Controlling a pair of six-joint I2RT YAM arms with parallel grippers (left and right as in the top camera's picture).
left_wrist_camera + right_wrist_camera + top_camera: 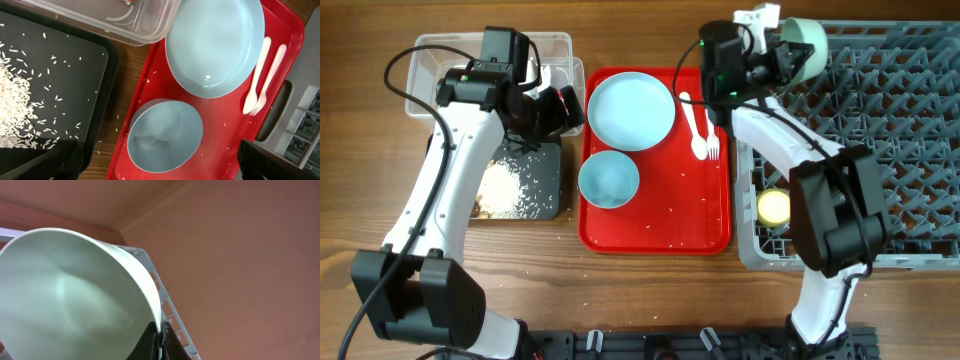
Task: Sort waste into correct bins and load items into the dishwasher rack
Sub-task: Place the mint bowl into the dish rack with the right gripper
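Note:
My right gripper [790, 55] is shut on the rim of a pale green bowl [808, 42] and holds it on edge over the back left corner of the grey rack [900, 130]; the pinched rim [159, 325] fills the right wrist view. My left gripper [552, 110] is open and empty above the black tray [548, 170], beside the clear tub [430, 60]. On the red tray [660, 225] lie a pale blue plate [632, 110], a second bowl [609, 179] and white utensils [698, 125]. A yellow cup [773, 207] stands in the rack. In the left wrist view I see the plate [215, 45], the bowl [165, 135] and the utensils [262, 75].
White crumbly scraps [505, 188] lie in the black tray, seen also in the left wrist view [12, 110]. Stray grains dot the red tray [280, 30]. The clear tub's corner [145, 30] lies between the black tray and the plate.

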